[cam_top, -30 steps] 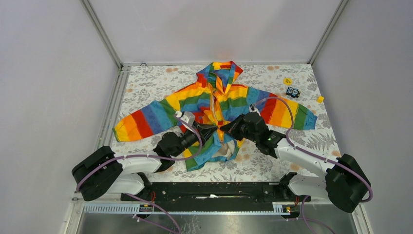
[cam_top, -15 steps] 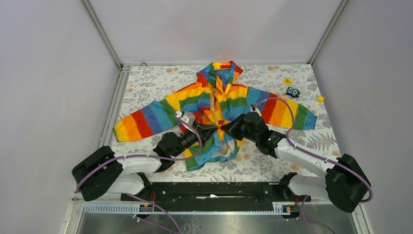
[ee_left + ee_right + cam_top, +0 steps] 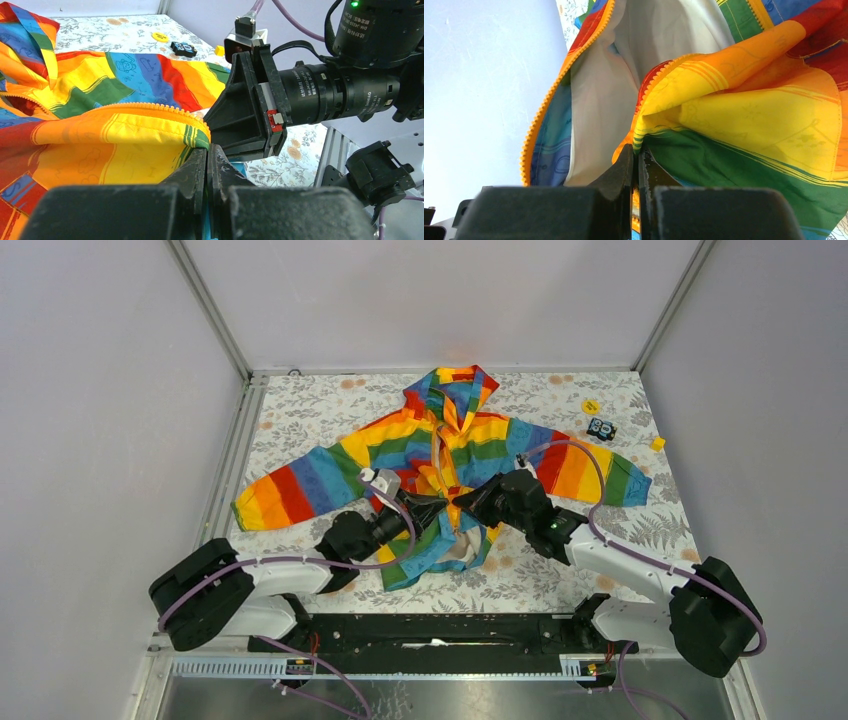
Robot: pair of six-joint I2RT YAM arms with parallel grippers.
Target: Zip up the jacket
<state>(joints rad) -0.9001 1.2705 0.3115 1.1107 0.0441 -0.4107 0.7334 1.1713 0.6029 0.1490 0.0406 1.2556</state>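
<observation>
The rainbow-striped hooded jacket (image 3: pixel 440 455) lies on the table, hood at the far side, sleeves spread, front open low down with white lining (image 3: pixel 462 550) showing. My left gripper (image 3: pixel 432 508) is shut on the jacket's front edge by the orange zipper teeth (image 3: pixel 150 107), the jacket (image 3: pixel 100 145) bunched over its jaws. My right gripper (image 3: pixel 468 510) is shut on the opposite zipper edge; in the right wrist view the jacket (image 3: pixel 744 115) and its lining (image 3: pixel 604 100) hang above the gripper (image 3: pixel 636 155). The two grippers meet at the jacket's middle. The right gripper's body (image 3: pixel 260 110) fills the right part of the left wrist view.
The table has a floral cloth (image 3: pixel 600 530). A yellow disc (image 3: pixel 590 406), a small black and blue toy (image 3: pixel 601 428) and a yellow cube (image 3: pixel 657 443) lie at the far right. Grey walls close the cell on three sides.
</observation>
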